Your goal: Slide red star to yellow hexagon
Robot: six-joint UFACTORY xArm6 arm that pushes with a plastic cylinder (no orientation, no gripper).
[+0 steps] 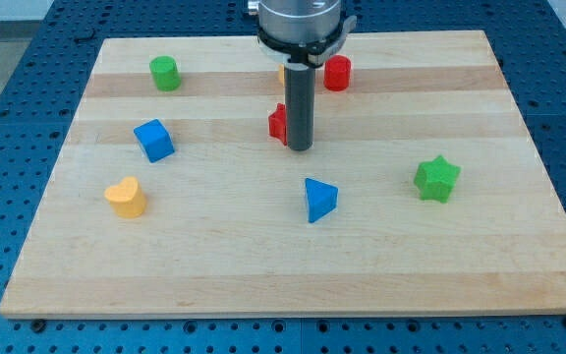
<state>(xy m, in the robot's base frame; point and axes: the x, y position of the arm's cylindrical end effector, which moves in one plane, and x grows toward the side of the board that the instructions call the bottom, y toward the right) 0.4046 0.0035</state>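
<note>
The red star (277,124) lies near the middle of the board, mostly hidden behind my rod. My tip (300,148) rests on the board, touching or nearly touching the star's right side. A sliver of a yellow-orange block (280,74), likely the yellow hexagon, shows above the star, mostly hidden by the rod and arm head. A red cylinder (337,73) stands just right of it.
A green cylinder (165,73) is at the top left. A blue cube (153,140) and a yellow heart (126,197) are on the left. A blue triangle (319,199) is below my tip. A green star (436,179) is at the right.
</note>
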